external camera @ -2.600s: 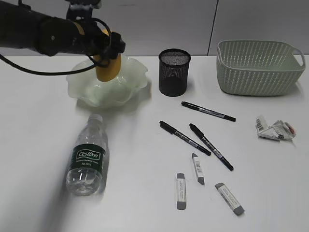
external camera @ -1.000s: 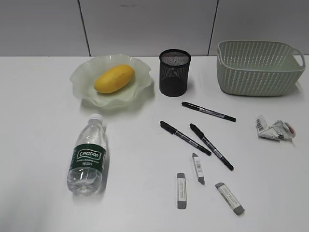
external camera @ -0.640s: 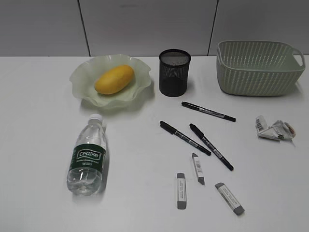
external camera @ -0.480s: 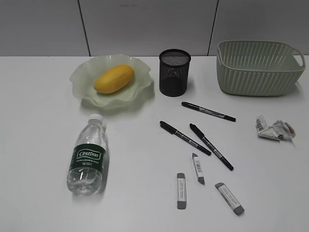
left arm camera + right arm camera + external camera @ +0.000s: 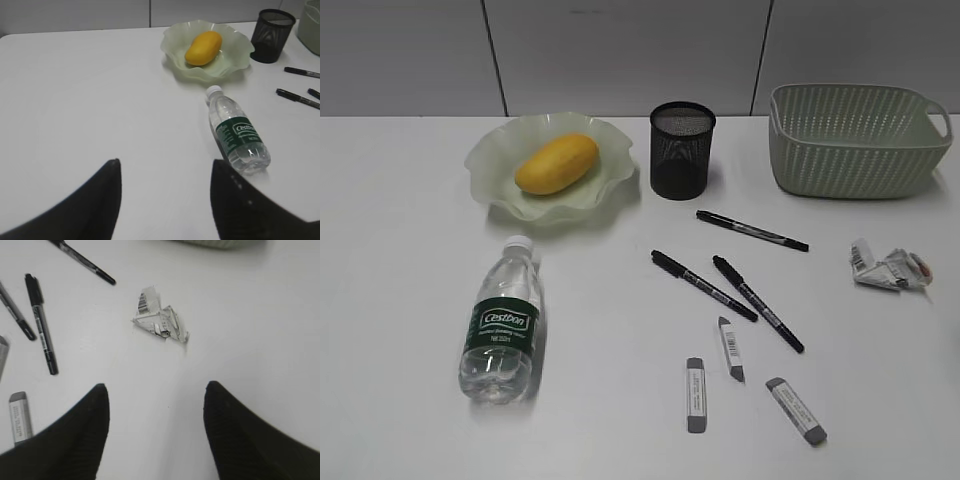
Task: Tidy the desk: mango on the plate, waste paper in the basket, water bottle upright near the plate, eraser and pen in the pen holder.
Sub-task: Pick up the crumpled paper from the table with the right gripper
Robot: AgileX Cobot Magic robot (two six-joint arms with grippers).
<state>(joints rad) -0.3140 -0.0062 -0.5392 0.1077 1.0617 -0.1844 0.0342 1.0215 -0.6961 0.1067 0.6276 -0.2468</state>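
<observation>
Mango sits on plate, plate just left of holder. Bottle lies flat on counter, cap toward plate. 3 pens + 3 erasers loose in front of holder. Paper wad in front of basket. L claw open, empty, above bare counter; R claw open, empty, hovering near wad.

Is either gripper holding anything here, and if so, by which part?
Nothing is held. The left gripper and the right gripper are both open over bare desk.
</observation>
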